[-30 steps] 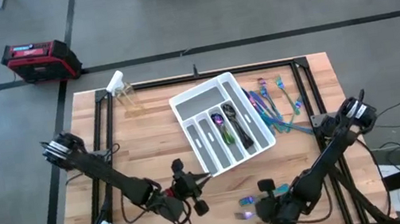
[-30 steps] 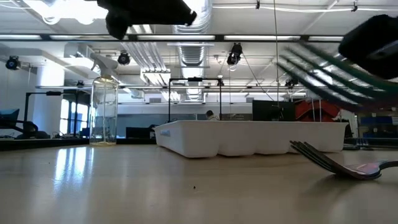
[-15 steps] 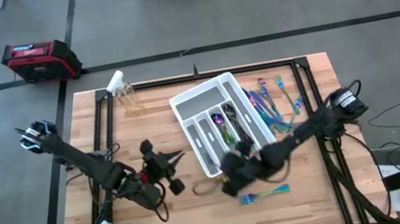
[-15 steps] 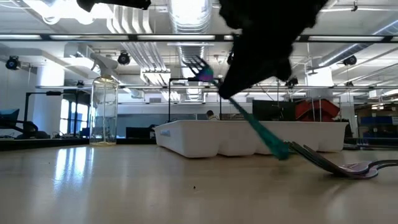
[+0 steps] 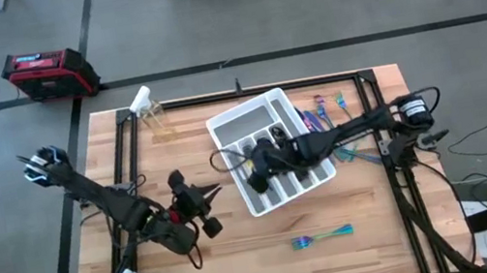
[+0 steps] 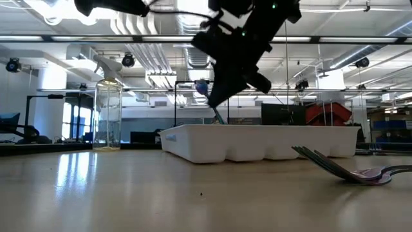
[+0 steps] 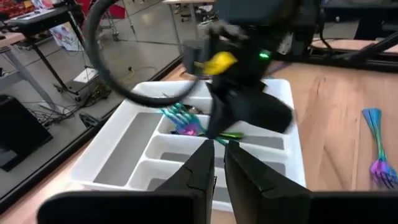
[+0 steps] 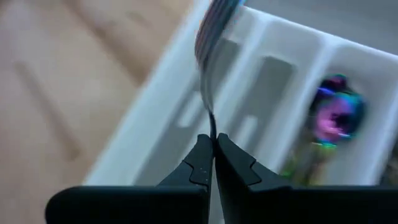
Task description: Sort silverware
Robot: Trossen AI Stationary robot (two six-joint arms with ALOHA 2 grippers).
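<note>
Jaws: right gripper [image 8: 212, 144] pinching fork [image 8: 211, 43] over white tray [image 5: 222, 125]; left gripper [image 7: 216, 163] closed, wooden table [image 5: 383, 212].

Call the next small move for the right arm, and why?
Probably lower a little and open. The right gripper is shut on a fork and hangs over the white tray, above one of its long slots, so the fork looks ready to drop in. The left gripper waits over the table beside the tray.
</note>
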